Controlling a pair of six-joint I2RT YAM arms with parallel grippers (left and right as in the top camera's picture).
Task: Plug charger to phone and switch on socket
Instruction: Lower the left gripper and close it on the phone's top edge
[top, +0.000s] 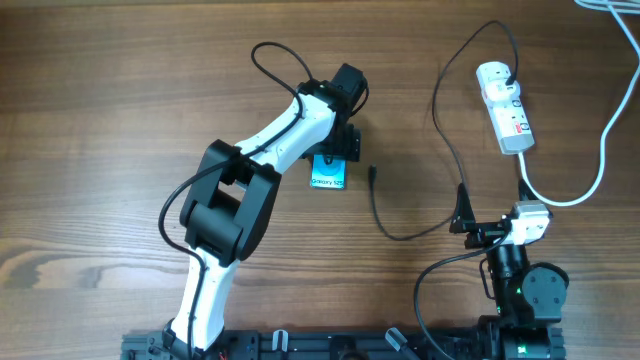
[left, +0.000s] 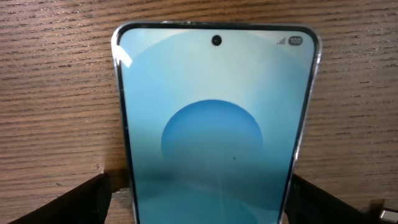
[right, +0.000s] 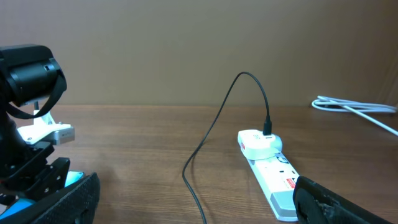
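Two spread sets of jaws: my left end effector (left: 199, 208) straddles the phone (left: 211, 118) on the counter (top: 100, 100), my right end effector (right: 196, 199) hangs by the charger (top: 400, 233). I should steady the phone first, then pinch the charger just behind its plug tip (top: 372, 176).

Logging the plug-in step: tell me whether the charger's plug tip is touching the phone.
Apart. The overhead view shows the charger's plug tip lying beside the phone, with a strip of bare table between them.
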